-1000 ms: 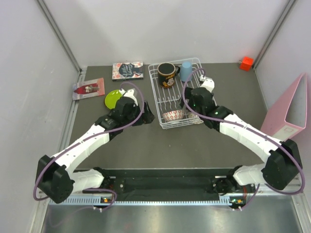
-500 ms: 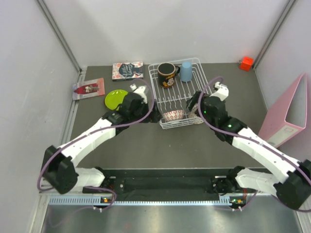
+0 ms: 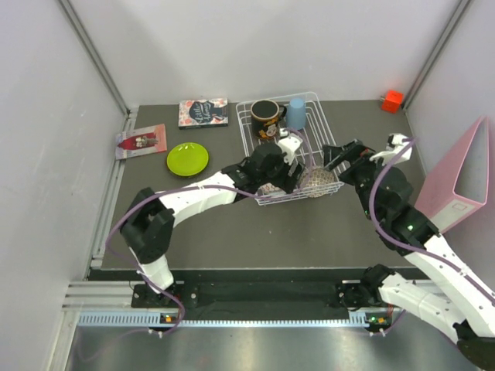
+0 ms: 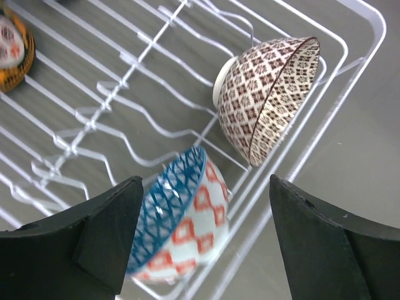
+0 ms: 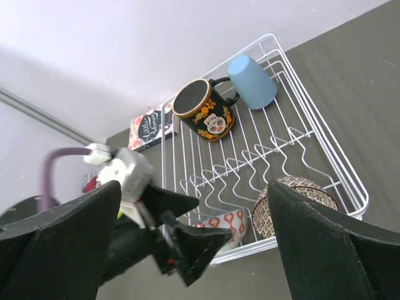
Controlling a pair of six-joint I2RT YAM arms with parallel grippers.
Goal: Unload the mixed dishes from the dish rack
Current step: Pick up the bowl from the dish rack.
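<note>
Unloading moves on: the left tool (image 4: 205, 181), jaws wide apart, has left the green plate (image 3: 187, 158) on the bench (image 3: 232, 224) and swung over the blue bowl (image 4: 187, 231) at the rack's (image 3: 267, 151) near end, the beige bowl likely its next pick. The right tool (image 5: 194, 187), spread and empty, has backed off. The blue bowl and the beige bowl (image 4: 269, 94) stand on edge, the beige mouth toward the rack wall; the rack runs near-to-far.

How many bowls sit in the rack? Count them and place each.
2. Brown-patterned bowl: rack's near right corner, on edge. Blue-and-red bowl: just left of it. None seems hidden.
</note>
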